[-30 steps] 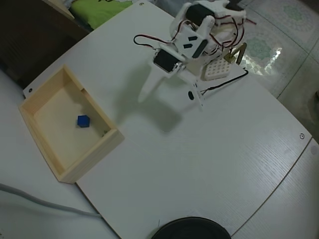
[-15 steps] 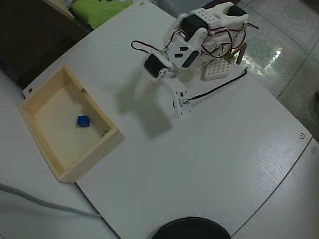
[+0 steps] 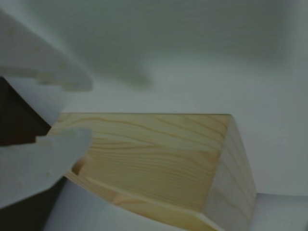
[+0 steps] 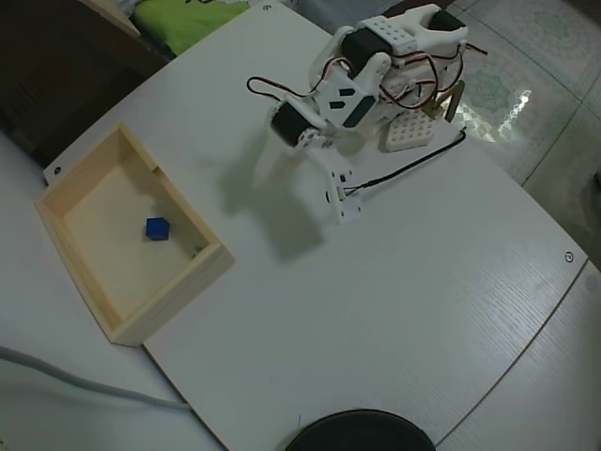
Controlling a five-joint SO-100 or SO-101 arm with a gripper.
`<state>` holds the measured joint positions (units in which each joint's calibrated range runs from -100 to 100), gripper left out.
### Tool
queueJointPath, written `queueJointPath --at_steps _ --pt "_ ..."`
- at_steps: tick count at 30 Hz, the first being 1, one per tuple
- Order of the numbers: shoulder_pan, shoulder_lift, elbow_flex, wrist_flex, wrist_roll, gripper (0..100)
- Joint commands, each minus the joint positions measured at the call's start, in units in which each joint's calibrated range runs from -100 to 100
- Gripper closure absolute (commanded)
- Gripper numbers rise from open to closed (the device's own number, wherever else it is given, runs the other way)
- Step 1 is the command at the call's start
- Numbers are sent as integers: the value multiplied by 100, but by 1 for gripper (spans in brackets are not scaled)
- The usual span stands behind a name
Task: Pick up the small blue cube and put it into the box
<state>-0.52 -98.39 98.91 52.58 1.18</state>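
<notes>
White perforated block (image 4: 406, 132) sits behind the arm. White gripper (image 4: 302, 177) spread, empty. Small blue cube (image 4: 157, 228) lies inside the pale wooden box (image 4: 178, 287), well apart from the gripper.

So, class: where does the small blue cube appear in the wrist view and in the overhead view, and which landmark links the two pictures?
Wrist view: the small blue cube is not in it; only the outside of the box shows.
Overhead view: the small blue cube lies inside the box, left of centre.
Shared landmark: the box of pale wood.
</notes>
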Motion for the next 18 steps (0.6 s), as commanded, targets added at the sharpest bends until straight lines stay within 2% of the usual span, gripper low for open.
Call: queueJointPath --at_steps 1,18 --pt "41 -42 90 -126 -33 93" --pt "41 -42 90 -126 9 93"
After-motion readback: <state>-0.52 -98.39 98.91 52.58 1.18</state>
